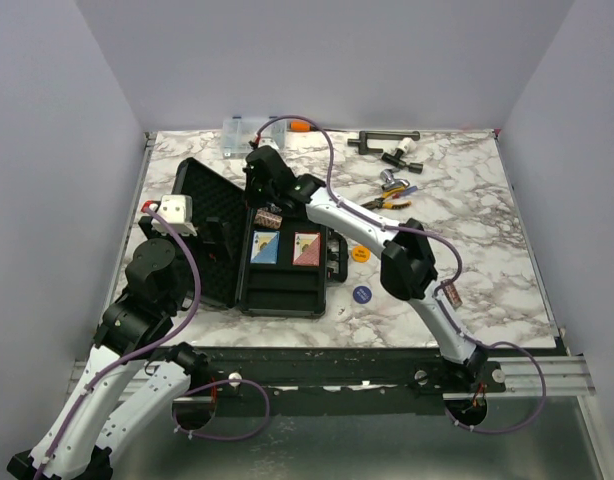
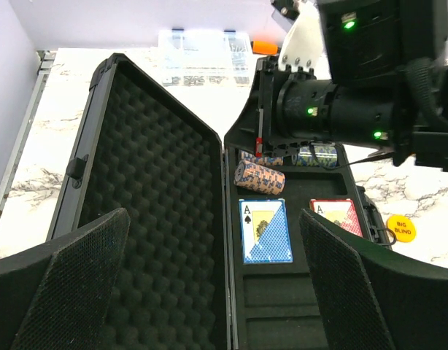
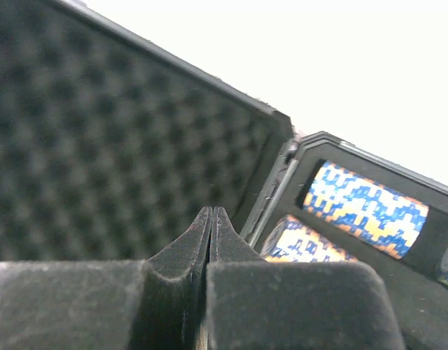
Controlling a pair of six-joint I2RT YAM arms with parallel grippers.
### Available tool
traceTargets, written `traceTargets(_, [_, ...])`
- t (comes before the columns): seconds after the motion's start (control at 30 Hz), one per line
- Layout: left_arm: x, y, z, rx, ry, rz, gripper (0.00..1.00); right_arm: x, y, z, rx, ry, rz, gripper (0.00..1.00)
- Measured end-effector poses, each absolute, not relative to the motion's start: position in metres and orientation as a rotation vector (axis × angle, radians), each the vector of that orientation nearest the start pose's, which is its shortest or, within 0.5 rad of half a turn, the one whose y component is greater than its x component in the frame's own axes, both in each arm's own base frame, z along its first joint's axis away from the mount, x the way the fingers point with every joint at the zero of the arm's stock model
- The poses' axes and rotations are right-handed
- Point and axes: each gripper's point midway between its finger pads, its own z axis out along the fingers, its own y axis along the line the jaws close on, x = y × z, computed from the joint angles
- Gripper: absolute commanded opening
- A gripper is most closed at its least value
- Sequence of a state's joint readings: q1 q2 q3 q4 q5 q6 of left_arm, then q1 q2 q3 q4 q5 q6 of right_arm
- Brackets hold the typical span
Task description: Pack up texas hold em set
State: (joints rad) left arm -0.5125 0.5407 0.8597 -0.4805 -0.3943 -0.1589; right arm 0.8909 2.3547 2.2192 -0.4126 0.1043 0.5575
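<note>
On my feed, the black hard-plastic case [image 2: 97,109] has a smooth, faintly shiny rim. Its lid is lined with matt black egg-crate foam [image 2: 158,182], dimpled and soft-looking. The blue-backed card deck [image 2: 265,231] looks like glossy printed card. The white-and-grey marble-patterned tabletop [image 1: 487,240] looks smooth and polished. The left gripper [image 2: 211,213] has pads [image 2: 78,292] with a fine matt grain. The right arm's white shell [image 1: 337,212] gleams like smooth plastic.

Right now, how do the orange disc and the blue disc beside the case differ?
The orange disc lies farther back on the table; the blue disc lies nearer its front edge. The orange disc reads BIG BLIND in the left wrist view; the blue disc's marking is too small to read. Both lie flat, right of the open case, not yet packed.
</note>
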Motion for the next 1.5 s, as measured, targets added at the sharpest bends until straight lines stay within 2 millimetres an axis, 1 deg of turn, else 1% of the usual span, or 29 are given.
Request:
traceTargets(0.03, [0.236, -0.062, 0.304, 0.015, 1.723, -0.155, 0.98, 0.413, 0.508, 0.157, -0.282, 2.199, 0.696, 0.01])
traceTargets(0.07, [0.236, -0.062, 0.304, 0.015, 1.722, -0.155, 0.98, 0.414, 0.508, 0.155, -0.277, 2.203, 0.688, 0.01])
traceTargets(0.17, [0.236, -0.062, 0.304, 0.015, 1.722, -0.155, 0.98, 0.419, 0.503, 0.13, -0.252, 2.249, 0.613, 0.01])
traceTargets(0.27, [0.236, -0.062, 0.304, 0.015, 1.722, -0.155, 0.98, 0.416, 0.497, 0.109, -0.255, 2.301, 0.562, 0.01])
traceTargets(0.5, [0.236, -0.062, 0.304, 0.014, 1.722, -0.156, 0.98, 0.415, 0.498, 0.101, -0.25, 2.305, 0.563, 0.01])
traceTargets(0.83, [0.236, -0.062, 0.304, 0.015, 1.722, -0.155, 0.98, 0.399, 0.497, 0.093, -0.294, 2.325, 0.542, 0.01])
traceTargets(1.03, [0.236, -0.062, 0.304, 0.015, 1.722, -0.156, 0.98, 0.391, 0.489, 0.083, -0.313, 2.353, 0.503, 0.01])
traceTargets(1.2, [0.236, -0.062, 0.304, 0.015, 1.722, -0.155, 0.98, 0.399, 0.474, 0.077, -0.305, 2.357, 0.423, 0.01])
traceTargets(1.33, [0.236, -0.062, 0.304, 0.015, 1.722, -0.155, 0.98, 0.403, 0.464, 0.072, -0.305, 2.371, 0.396, 0.01])
traceTargets(1.43, [0.236, -0.062, 0.304, 0.015, 1.722, -0.155, 0.98, 0.398, 0.465, 0.068, -0.349, 2.391, 0.427, 0.01])
traceTargets(1.5, [0.236, -0.062, 0.304, 0.015, 1.722, -0.155, 0.98, 0.393, 0.47, 0.071, -0.381, 2.399, 0.486, 0.01])
